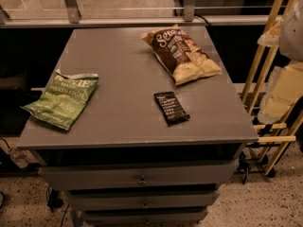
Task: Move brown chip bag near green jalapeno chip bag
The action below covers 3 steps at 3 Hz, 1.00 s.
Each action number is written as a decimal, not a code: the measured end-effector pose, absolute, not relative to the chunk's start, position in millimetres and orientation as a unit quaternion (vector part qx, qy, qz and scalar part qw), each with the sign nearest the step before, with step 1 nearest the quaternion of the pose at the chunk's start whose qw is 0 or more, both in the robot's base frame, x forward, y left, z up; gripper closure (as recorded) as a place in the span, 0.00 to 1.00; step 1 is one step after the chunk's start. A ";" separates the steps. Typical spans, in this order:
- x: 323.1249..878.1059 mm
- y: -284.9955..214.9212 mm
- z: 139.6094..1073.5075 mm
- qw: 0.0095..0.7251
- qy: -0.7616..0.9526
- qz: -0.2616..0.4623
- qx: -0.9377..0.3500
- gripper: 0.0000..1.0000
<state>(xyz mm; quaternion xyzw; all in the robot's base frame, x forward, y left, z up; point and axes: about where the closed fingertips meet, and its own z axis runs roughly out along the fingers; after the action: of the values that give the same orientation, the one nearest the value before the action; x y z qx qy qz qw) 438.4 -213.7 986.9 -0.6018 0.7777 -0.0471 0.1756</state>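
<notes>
The brown chip bag (pixel 182 55) lies on the grey table (pixel 123 89) at the back right, with its dark brown end toward the back and its tan end toward the right edge. The green jalapeno chip bag (pixel 64 100) lies flat at the table's left edge, its torn silvery top pointing back and its lower corner hanging slightly over the edge. My gripper (pixel 284 91) shows as a pale blurred shape at the right edge of the view, off the table's right side and well apart from both bags. It holds nothing that I can see.
A small flat black packet (pixel 171 107) lies near the front middle-right of the table. Drawers (pixel 142 178) sit under the tabletop. A wooden rack (pixel 265 65) stands just right of the table. A rail with metal posts (pixel 71 6) runs behind it.
</notes>
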 end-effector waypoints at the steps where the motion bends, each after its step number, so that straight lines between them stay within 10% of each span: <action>1: 438.4 -213.7 986.9 0.176 0.778 -0.047 -0.602 0.00; 3: 517.3 -187.0 990.1 0.233 0.799 -0.010 -0.554 0.00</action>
<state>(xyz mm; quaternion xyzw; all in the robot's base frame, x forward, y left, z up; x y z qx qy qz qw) 517.3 -187.0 990.1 -0.5542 0.7990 -0.0103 0.2332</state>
